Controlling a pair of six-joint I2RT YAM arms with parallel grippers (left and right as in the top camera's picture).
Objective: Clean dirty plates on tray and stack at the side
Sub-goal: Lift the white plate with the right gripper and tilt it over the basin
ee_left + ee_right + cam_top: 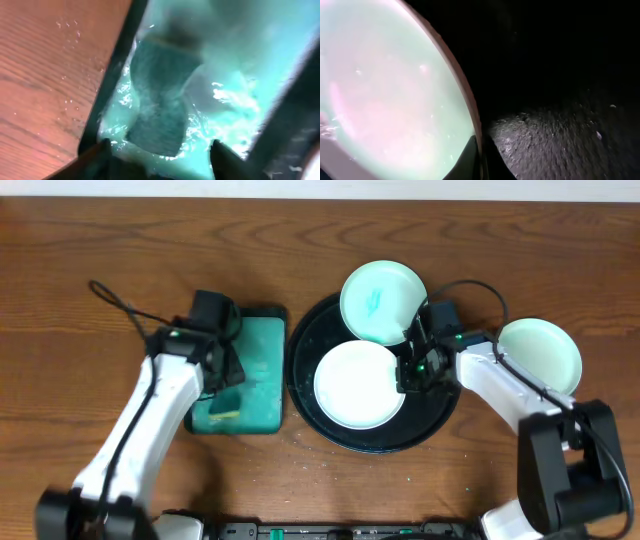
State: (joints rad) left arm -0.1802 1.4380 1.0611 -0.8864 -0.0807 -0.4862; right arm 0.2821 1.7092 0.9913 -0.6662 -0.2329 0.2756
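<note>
- My right gripper was narrowed onto the right rim of the white plate. One finger sat on the plate's face side and the other on the tray side. I judged an edge pinch to be the only purchase so shallow a plate offered.
- That plate lay inside the black tray, towards its near half.
- The smeared plate rested across the tray's far rim, teal marks on its face. Whether its near edge touched the white plate I could not tell.
- The third plate sat on the table right of the tray, apart from it, likely marking the stacking spot.
- My left gripper was wide open, fingers well above the dark sponge in the teal tray. It gripped nothing and had just let go of the sponge.
- Room was tight just far of my right gripper, where the smeared plate crowded in. Bare wood lay to the right, between the tray and the third plate.
</note>
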